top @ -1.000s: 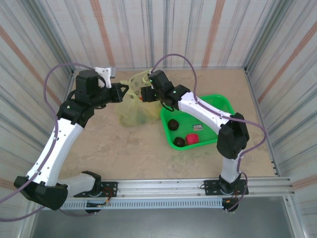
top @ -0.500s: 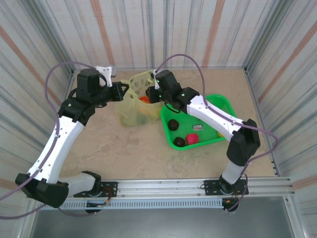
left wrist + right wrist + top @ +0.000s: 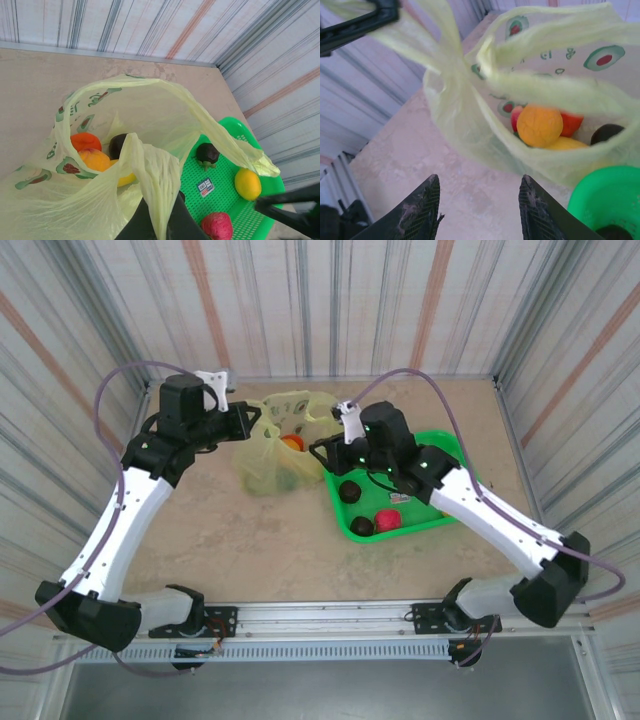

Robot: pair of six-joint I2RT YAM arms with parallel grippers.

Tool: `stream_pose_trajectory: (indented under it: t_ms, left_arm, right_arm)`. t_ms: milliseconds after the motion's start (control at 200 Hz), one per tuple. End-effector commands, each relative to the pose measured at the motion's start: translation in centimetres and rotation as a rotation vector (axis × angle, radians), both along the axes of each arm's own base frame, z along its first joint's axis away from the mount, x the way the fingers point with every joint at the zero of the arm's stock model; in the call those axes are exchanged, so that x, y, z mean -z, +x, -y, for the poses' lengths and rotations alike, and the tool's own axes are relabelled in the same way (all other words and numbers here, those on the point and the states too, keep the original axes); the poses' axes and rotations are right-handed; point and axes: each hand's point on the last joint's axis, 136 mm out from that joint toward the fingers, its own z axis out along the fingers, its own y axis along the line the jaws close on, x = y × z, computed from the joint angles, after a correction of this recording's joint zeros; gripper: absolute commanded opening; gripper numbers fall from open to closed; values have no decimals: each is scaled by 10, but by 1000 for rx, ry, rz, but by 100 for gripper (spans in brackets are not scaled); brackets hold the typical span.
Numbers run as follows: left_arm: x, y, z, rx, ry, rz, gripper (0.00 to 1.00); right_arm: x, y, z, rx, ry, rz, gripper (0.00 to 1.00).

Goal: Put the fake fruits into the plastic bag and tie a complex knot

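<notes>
Top external view shows the right arm (image 3: 470, 505) swung back from the mouth of the plastic bag (image 3: 268, 462), upper centre of the frame, to the upper left corner of the green basket (image 3: 455, 452); its fingers (image 3: 422, 215) stand spread with nothing between them, so a fruit has probably just gone in; the left fingers (image 3: 136, 227) keep pinching the bag's rim, holding it open on the table (image 3: 250, 530); oranges (image 3: 85, 141) lie inside; a mangosteen (image 3: 206, 154), a lemon (image 3: 247, 183) and a red fruit (image 3: 216, 225) wait in the basket, so loading looks unfinished.
</notes>
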Motion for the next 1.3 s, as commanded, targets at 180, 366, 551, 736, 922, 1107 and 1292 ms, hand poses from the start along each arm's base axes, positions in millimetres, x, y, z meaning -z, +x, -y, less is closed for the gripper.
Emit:
stream_pose_trajectory:
  t_ms: [180, 366, 551, 736, 922, 1107, 1292]
  left_arm:
    - [-19, 0, -8, -23, 0, 46, 0]
    - [-23, -4, -13, -34, 11, 62, 0]
    - [-24, -7, -25, -81, 57, 86, 0]
    - [-26, -5, -28, -93, 66, 95, 0]
    - [-26, -6, -29, -95, 65, 97, 0]
    - [-27, -10, -32, -101, 61, 102, 0]
    - [-29, -13, -34, -104, 60, 107, 0]
  right_arm:
    - [29, -53, 46, 26, -64, -127, 44]
    - [86, -64, 107, 337, -269, -350, 36]
    - [105, -127, 92, 119, -313, -530, 44]
    - [144, -147, 105, 128, -627, -492, 79]
    - [157, -117, 115, 248, -839, -340, 91]
    - [180, -99, 79, 138, -884, -280, 97]
    - [209, -82, 74, 131, -921, -337, 91]
